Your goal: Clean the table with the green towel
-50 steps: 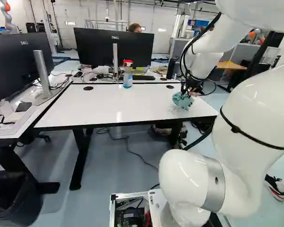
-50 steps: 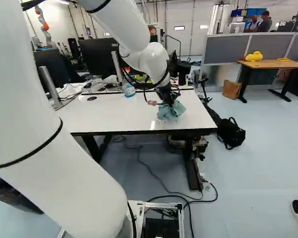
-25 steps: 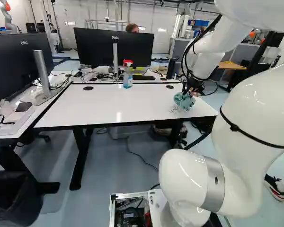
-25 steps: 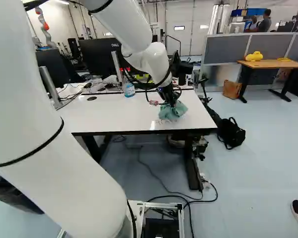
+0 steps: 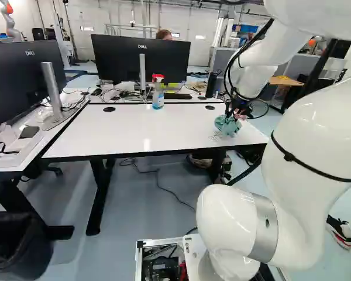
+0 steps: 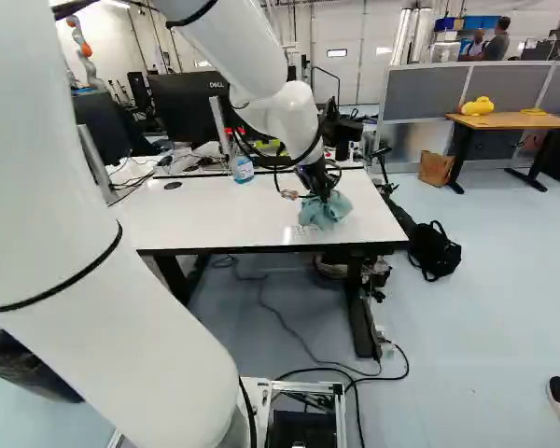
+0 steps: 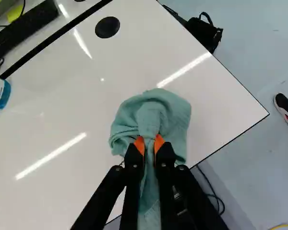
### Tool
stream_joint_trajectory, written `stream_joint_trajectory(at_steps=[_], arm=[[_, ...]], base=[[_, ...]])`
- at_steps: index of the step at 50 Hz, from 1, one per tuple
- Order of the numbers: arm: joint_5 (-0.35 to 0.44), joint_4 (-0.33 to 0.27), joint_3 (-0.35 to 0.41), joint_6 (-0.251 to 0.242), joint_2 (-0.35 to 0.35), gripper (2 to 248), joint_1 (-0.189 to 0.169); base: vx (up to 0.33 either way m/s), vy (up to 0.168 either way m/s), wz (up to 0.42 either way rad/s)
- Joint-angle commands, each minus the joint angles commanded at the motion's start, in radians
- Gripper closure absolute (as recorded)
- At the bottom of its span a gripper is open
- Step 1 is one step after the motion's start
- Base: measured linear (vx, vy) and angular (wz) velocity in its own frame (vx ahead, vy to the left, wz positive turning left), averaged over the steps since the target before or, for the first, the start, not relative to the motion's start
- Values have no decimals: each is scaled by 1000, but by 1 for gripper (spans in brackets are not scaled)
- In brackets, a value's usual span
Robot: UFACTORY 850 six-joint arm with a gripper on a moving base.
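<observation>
My claw (image 6: 319,184) nearly closed, green towel (image 7: 175,112) pinched between orange pads (image 7: 139,143); loose folds ahead of claw, on white table (image 7: 62,115). Dark marks (image 5: 214,136) near claw, just beside towel. Spray bottle (image 5: 158,96) well apart, left of claw.

A white table (image 6: 215,219) with a black edge spreads under and to the left of the gripper (image 6: 323,192). The green towel (image 7: 175,112) lies bunched on it, pinched between the fingertips and fanning out ahead of them. Small dark marks (image 5: 215,136) show just beside the towel. A spray bottle (image 5: 158,96) stands ahead and left; a round black cover (image 7: 107,27) sits ahead, another (image 5: 109,109) farther left.
</observation>
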Motion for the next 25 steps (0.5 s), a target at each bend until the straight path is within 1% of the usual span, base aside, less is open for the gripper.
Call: stream_joint_trajectory(at_steps=[25], arm=[[0, 0, -11, 0, -77, 208, 0]], base=[[0, 0, 0]])
